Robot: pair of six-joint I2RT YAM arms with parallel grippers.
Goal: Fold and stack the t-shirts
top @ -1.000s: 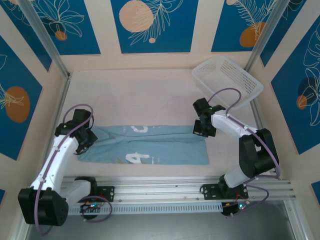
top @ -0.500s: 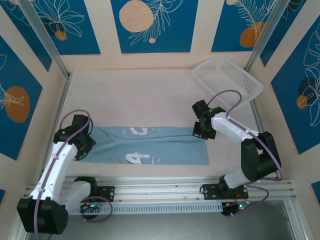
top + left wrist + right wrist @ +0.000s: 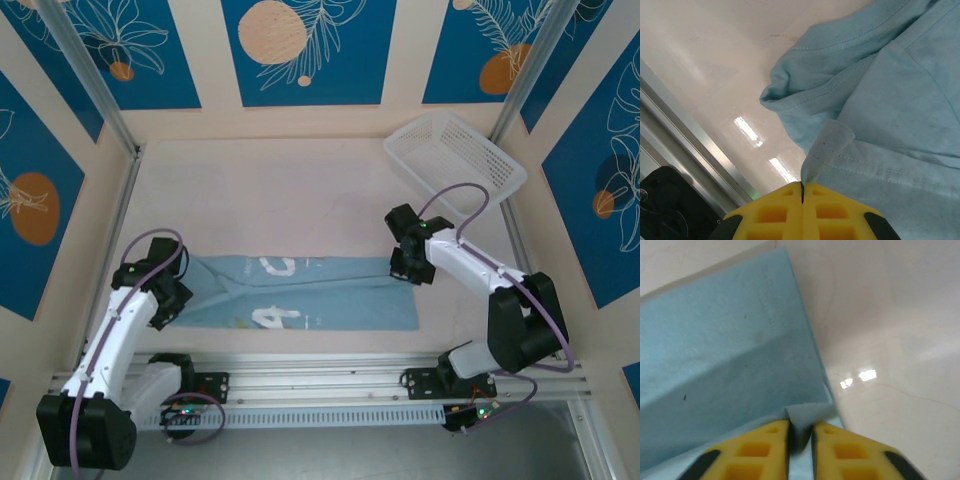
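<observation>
Pale glossy tabletop, blue floral wall panels, aluminium corner posts

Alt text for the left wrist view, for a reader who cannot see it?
Yellow left gripper, jaws pressed together, pinches a stitched hem edge of the light sky-blue cotton t-shirt, rumpled on the glossy beige table.

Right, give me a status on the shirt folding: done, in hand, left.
Done: the t-shirt lies as a long flat band near the table's front edge, apparently folded lengthwise. In hand: the left gripper is shut on the sleeve-end cloth; the right gripper has the opposite corner between slightly parted jaws. Left: folding the band shorter and stacking. The basket sits at the far right.
</observation>
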